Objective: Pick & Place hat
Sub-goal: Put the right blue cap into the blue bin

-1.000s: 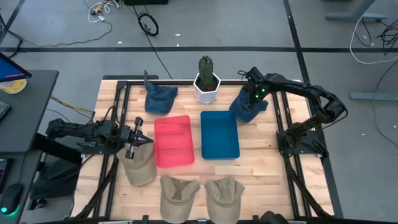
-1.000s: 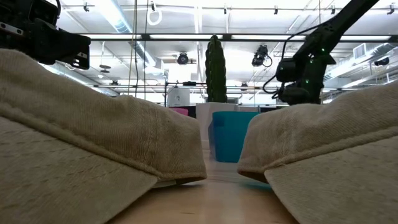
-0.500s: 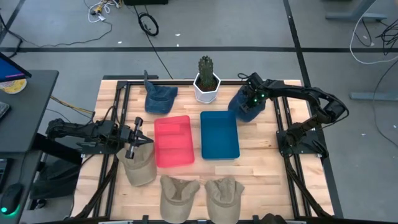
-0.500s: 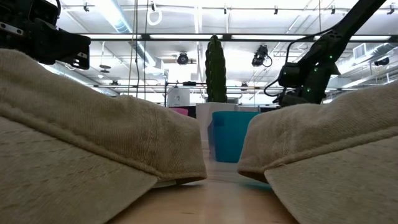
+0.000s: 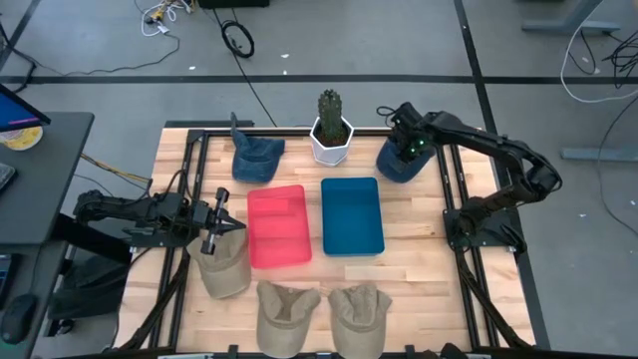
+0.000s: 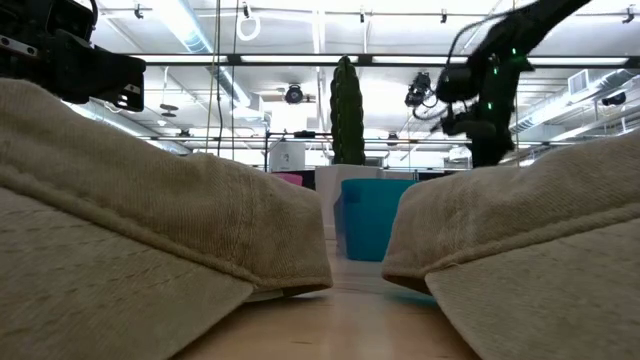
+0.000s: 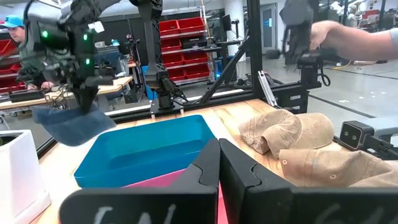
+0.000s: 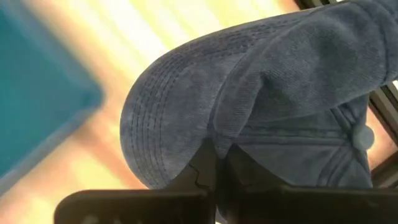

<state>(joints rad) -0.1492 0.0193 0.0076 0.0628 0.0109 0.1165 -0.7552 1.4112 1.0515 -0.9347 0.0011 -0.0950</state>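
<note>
Right gripper (image 5: 407, 150): pinched shut on the fabric of a blue hat (image 5: 401, 163), seen from above beyond the far right corner of the blue bin (image 5: 352, 214); the right wrist view shows the dark fingers (image 8: 205, 165) closed into a fold of the denim crown.
Blue hat: hangs from the right gripper; in the left wrist view it dangles beyond the blue bin's far end, clear of its rim.
Left gripper (image 5: 214, 221): closed with nothing between its tips, left of the red bin (image 5: 277, 225) and over a tan hat (image 5: 224, 269).
Second blue hat (image 5: 255, 156): lies on the table beyond the red bin, left of the cactus pot (image 5: 331, 130).
Bins: red and blue side by side, red to the left of the blue bin, both with nothing in them.
Tan hats: two more (image 5: 287, 314) (image 5: 359, 310) lie near the table's front edge, on the near side of the blue bin.
Cactus pot: white, just beyond the gap between the bins.
</note>
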